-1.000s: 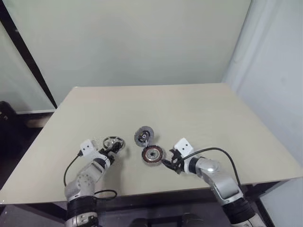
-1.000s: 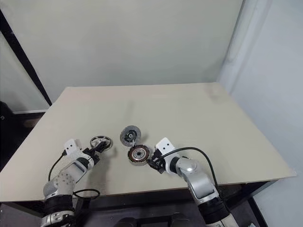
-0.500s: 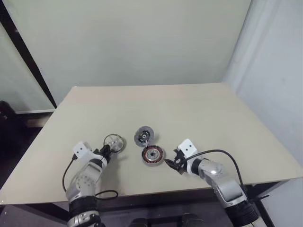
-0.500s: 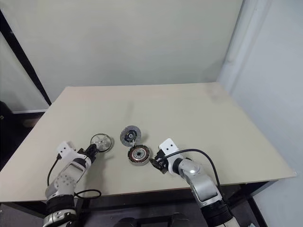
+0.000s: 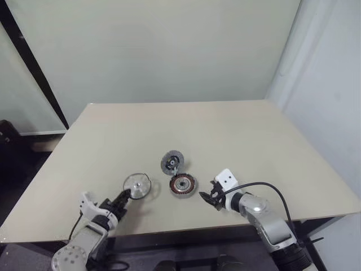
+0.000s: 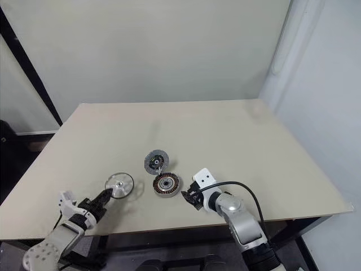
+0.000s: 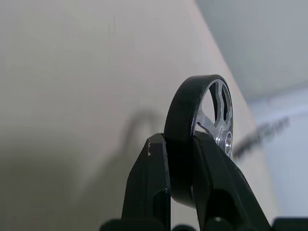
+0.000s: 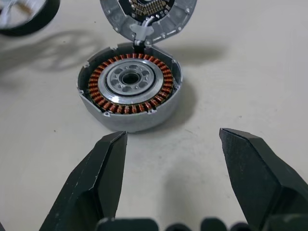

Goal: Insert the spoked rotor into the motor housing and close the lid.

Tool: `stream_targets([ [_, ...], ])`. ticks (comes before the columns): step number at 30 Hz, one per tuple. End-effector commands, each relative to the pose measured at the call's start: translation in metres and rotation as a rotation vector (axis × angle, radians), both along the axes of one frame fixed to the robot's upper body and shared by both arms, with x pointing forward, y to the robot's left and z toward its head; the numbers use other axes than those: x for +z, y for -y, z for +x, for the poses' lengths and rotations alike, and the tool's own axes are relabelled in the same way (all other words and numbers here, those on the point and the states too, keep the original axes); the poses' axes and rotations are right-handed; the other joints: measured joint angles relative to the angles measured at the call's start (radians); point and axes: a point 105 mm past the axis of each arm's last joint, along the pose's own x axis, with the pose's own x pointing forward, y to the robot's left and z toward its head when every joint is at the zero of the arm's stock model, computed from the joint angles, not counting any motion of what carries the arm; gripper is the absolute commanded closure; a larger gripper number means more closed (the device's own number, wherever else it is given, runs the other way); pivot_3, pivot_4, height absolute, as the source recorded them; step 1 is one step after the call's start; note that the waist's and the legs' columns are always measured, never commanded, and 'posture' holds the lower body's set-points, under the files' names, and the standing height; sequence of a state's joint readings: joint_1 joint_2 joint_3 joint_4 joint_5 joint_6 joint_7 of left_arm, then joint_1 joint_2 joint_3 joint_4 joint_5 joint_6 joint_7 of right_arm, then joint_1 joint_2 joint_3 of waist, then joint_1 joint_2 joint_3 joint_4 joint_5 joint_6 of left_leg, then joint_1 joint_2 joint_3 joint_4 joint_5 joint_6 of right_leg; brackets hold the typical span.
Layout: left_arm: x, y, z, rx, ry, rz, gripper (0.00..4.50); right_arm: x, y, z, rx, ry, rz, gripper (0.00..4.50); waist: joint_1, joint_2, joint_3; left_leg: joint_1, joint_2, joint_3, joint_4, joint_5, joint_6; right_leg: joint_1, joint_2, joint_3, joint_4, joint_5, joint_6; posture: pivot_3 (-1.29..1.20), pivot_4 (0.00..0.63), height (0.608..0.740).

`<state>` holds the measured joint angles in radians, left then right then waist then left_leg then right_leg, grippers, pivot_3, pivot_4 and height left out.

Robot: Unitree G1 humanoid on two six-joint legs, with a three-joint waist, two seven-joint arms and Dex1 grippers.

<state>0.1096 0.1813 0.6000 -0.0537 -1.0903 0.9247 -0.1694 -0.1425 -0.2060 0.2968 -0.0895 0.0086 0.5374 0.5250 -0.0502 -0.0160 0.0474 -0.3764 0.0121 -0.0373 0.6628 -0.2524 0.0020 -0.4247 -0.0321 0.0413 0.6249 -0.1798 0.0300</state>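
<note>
The spoked rotor (image 7: 199,139) is a black-rimmed wheel with silver spokes. My left gripper (image 7: 179,139) is shut on its rim and holds it on edge near the table's front left (image 5: 137,186). The motor housing (image 8: 130,89) is a grey round cup with copper windings around a silver hub, lying flat at the table's middle front (image 5: 183,184). The lid (image 8: 148,12), a grey disc, stands tilted open just behind the housing, joined to it by a short wire. My right gripper (image 8: 173,134) is open and empty, just to the right of the housing and not touching it.
The beige table (image 5: 225,130) reaches back to a pale wall. Its front edge runs close below both grippers. A black cable (image 5: 265,186) loops from my right wrist over the front right of the table.
My left gripper has shut on the rotor and drawn it back toward the table's front edge, tipping it onto its rim. My right gripper has eased slightly away from the housing.
</note>
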Motion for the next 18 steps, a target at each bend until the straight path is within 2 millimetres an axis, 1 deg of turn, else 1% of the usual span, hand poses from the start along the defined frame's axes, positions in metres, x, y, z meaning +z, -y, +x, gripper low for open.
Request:
stream_targets([
  [1,0.025,0.029,0.007,-0.131,0.086,-0.056,4.27,0.008,0.004,0.005,-0.014,0.045,-0.001,1.14,0.0,0.0,0.0,0.0,0.0,0.0,0.0,0.0,0.0,0.0,0.0,0.0,0.0,0.0,0.0,0.0,0.0,0.74],
  [7,0.028,0.05,0.023,-0.196,0.086,-0.092,4.27,0.005,0.007,0.004,-0.02,0.04,-0.017,1.14,0.0,0.0,0.0,0.0,0.0,0.0,0.001,-0.001,-0.002,0.001,0.0,0.0,0.0,0.0,0.0,0.0,0.0,0.74],
  [14,0.028,0.08,0.041,-0.295,0.083,-0.126,4.27,0.003,0.012,0.002,-0.044,0.037,-0.029,1.14,0.0,0.0,0.0,-0.001,-0.001,0.0,-0.001,0.0,0.0,0.0,0.0,0.0,0.0,0.0,0.0,0.0,0.0,0.74],
  [18,0.024,0.087,0.049,-0.314,0.07,-0.11,4.27,0.004,0.016,0.002,-0.062,0.041,-0.033,1.14,0.0,0.0,0.0,-0.001,-0.001,0.0,-0.001,0.0,0.0,0.0,0.001,0.0,0.0,0.0,0.0,0.0,0.0,0.74],
])
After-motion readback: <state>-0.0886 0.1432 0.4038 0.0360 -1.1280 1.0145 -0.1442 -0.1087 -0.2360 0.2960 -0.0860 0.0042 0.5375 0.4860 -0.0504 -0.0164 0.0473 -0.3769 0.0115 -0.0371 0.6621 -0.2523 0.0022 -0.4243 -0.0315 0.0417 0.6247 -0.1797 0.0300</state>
